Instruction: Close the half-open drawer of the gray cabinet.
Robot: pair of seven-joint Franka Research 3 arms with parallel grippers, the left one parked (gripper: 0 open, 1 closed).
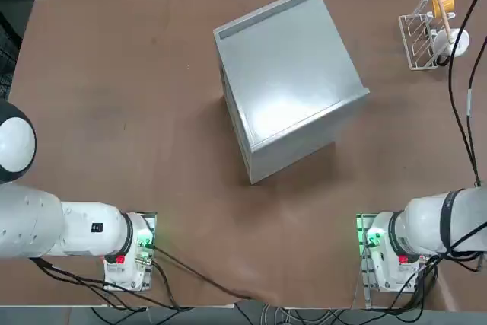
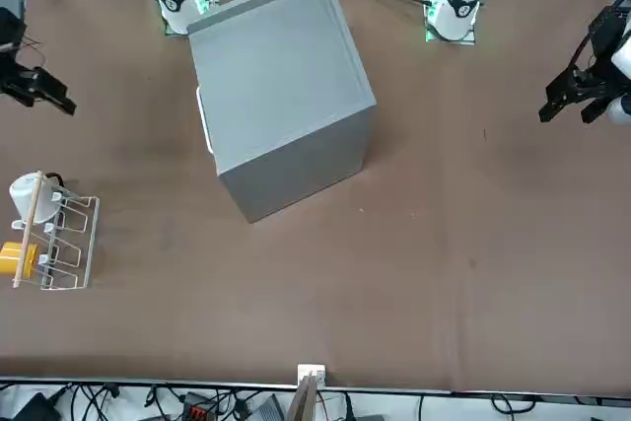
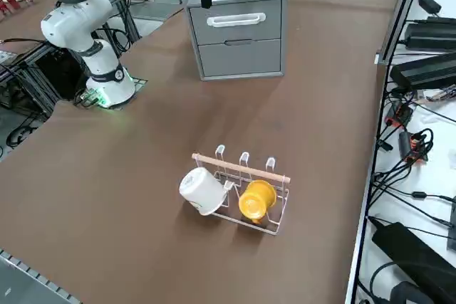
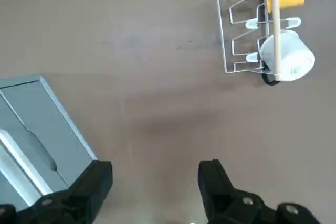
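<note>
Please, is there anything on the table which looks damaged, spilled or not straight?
No damage or spill stands out. The gray cabinet stands askew on the table; its handled drawer looks flush. The open right gripper hovers off its handle side.

My 2 fingers [image 4: 84,192] are black. The cabinet [image 1: 293,74] is light gray, its drawer front [image 3: 235,22] a plain mid-gray with a white handle [image 3: 236,20]. I see a brown tabletop [image 1: 114,58], and a white wire rack [image 3: 249,208] with 1 pale wood-toned bar [image 3: 241,167]. 1 mug [image 3: 202,191] is white and 1 cup [image 3: 257,200] yellow. My arm [image 3: 82,26] is white with black bands, lit green at its base [image 3: 107,94].
</note>
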